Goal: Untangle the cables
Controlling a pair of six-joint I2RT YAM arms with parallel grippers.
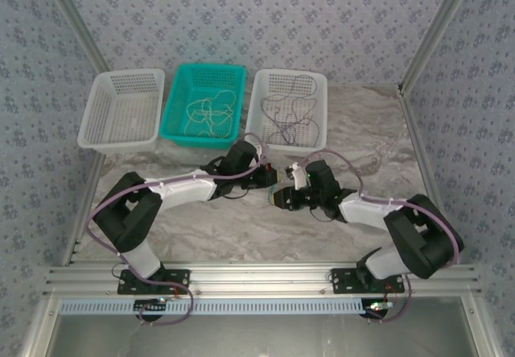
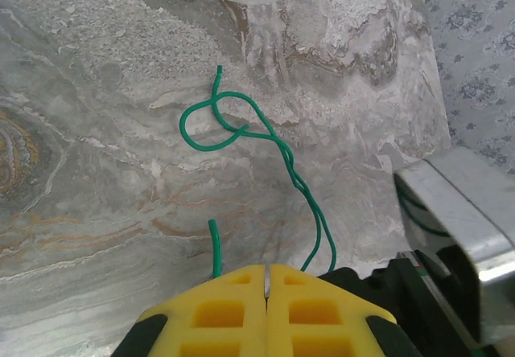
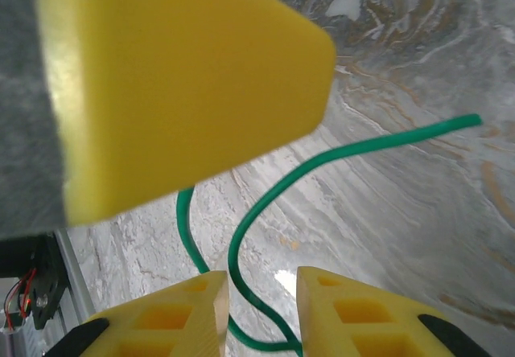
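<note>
A thin green cable (image 2: 241, 130) lies on the marble table, tied in a loose knotted loop. Two of its strands and a short end run back under my left gripper (image 2: 265, 268), whose yellow fingers are pressed together, so it looks shut on that cable. In the right wrist view the green cable (image 3: 322, 160) curves down between the fingers of my right gripper (image 3: 261, 281), which stand apart around it without clamping it. A left fingertip (image 3: 177, 92) looms just above. From above, the left gripper (image 1: 271, 182) and right gripper (image 1: 279, 199) meet at the table's middle.
Three baskets stand along the back. The left one is a white basket (image 1: 121, 108), the teal basket (image 1: 203, 75) holds pale cables, and the right white basket (image 1: 287, 84) holds dark cables. The right arm's metal body (image 2: 451, 212) sits close beside the left gripper.
</note>
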